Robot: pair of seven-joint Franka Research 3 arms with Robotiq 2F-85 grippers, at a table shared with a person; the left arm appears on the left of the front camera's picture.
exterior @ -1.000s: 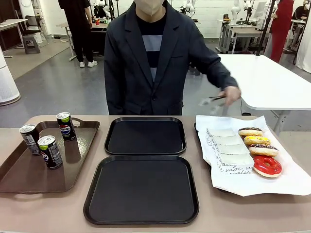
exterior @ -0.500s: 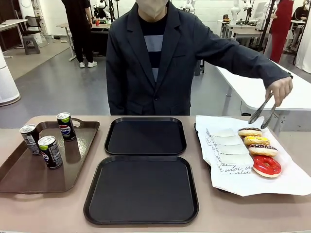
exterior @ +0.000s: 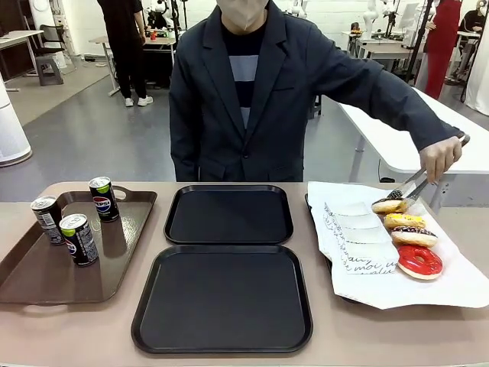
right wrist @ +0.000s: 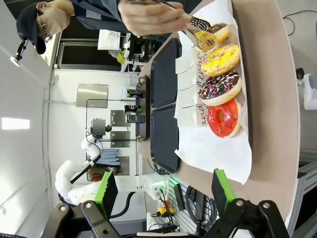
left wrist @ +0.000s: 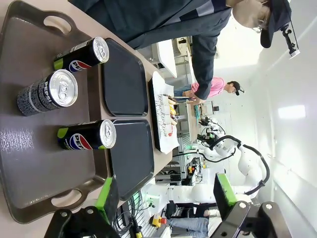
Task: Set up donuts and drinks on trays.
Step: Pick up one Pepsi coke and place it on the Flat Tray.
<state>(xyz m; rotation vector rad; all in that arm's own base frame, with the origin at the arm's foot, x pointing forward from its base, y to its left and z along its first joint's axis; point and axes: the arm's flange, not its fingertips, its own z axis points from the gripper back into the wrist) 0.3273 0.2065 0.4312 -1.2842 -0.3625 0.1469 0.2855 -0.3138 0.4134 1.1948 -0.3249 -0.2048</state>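
Observation:
Two black trays [exterior: 229, 215] [exterior: 223, 300] lie bare in the middle of the table. Three dark drink cans [exterior: 79, 238] [left wrist: 47, 91] stand on a brown handled tray [exterior: 46, 279]. Several donuts [exterior: 411, 236] [right wrist: 220, 59] sit in a row on white paper at the right, beside white paper sleeves [exterior: 359, 237]. The person's hand [exterior: 442, 157] holds tongs [exterior: 409, 186] closed around the farthest donut [exterior: 390, 205] [right wrist: 215, 32]. My left gripper [left wrist: 165, 198] hangs open short of the brown tray. My right gripper [right wrist: 163, 191] hangs open, short of the donut paper.
The white paper [exterior: 458, 287] overhangs a dark tray near the table's right edge. The person stands at the far side, reaching across the right corner. The brown tray fills the left end of the table.
The person's hand with the tongs has swung out and come down onto the farthest donut, and the tongs now grip it. Cans, trays and other donuts have not moved.

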